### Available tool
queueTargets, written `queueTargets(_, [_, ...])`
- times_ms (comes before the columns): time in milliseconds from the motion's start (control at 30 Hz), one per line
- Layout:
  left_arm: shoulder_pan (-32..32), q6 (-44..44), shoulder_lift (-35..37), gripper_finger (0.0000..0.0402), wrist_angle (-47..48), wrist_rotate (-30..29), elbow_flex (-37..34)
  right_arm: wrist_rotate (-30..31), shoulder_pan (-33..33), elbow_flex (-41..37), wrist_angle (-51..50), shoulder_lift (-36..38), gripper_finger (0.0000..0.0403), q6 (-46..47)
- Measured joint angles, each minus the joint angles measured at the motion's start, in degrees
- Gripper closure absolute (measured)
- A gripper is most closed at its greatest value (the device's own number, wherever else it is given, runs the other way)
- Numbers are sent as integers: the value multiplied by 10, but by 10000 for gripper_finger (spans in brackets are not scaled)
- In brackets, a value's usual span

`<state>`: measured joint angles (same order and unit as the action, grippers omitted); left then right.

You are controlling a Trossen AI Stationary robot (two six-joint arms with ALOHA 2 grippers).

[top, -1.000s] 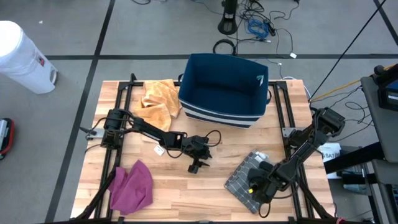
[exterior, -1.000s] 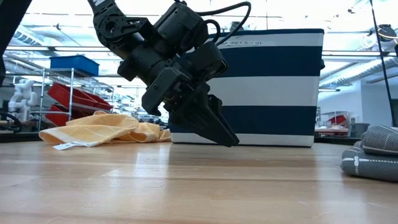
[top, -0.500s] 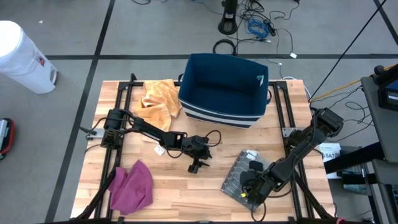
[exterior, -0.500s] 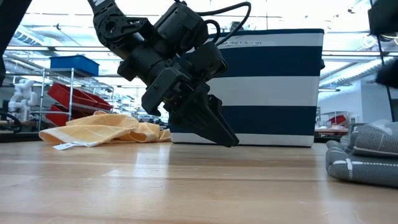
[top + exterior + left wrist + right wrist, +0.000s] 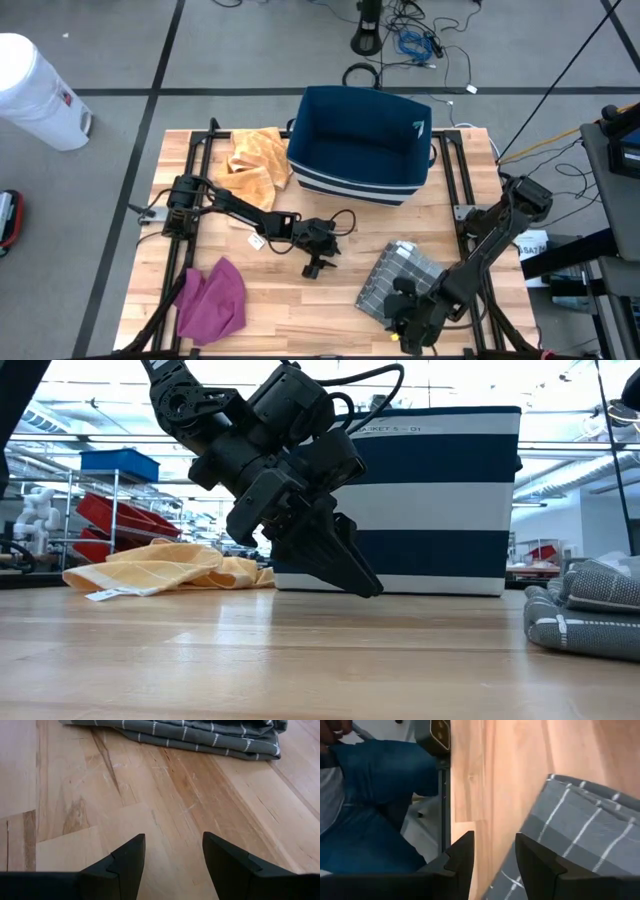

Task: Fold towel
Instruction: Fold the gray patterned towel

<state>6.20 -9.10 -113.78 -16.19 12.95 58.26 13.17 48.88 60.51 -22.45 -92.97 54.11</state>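
At the near right of the table [image 5: 300, 300], the right gripper [image 5: 408, 322] was seen raised above the wood, just off the near edge of the grey striped towel [image 5: 402, 278]. Its two dark fingers [image 5: 460, 862] were parted with a gap between them, and nothing could be seen held there; in the right wrist view a folded corner of the towel showed just beside one finger, though whether cloth and finger touched could not be told. Beyond the table edge in that same view, a person's leg in blue jeans [image 5: 380, 800] was visible. The towel itself was lying folded flat on the right half of the table, between the right gripper and the bin. At the near left a crumpled purple cloth [image 5: 212, 298] was lying. Near the middle of the table the left gripper [image 5: 314, 265] was held tilted down toward the wood, its fingers [image 5: 127, 862] spread open over bare boards and empty, with the grey towel well ahead of them. Farther back, a yellow cloth [image 5: 252, 160] was heaped at the far left, and just beside it the navy bin with white stripes [image 5: 360, 140] stood at the far centre
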Motion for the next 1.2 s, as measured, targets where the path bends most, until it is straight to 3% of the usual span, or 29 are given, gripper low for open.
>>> queueTargets(500, [0,0,0,197,1,0,0,-106,8,0,115,-121,273,-25])
queueTargets(867, [0,1,0,197,0,0,0,-178,17,4,-76,-122,273,77])
queueTargets(1200, [-2,1,0,197,0,0,0,-182,14,3,-264,-113,273,162])
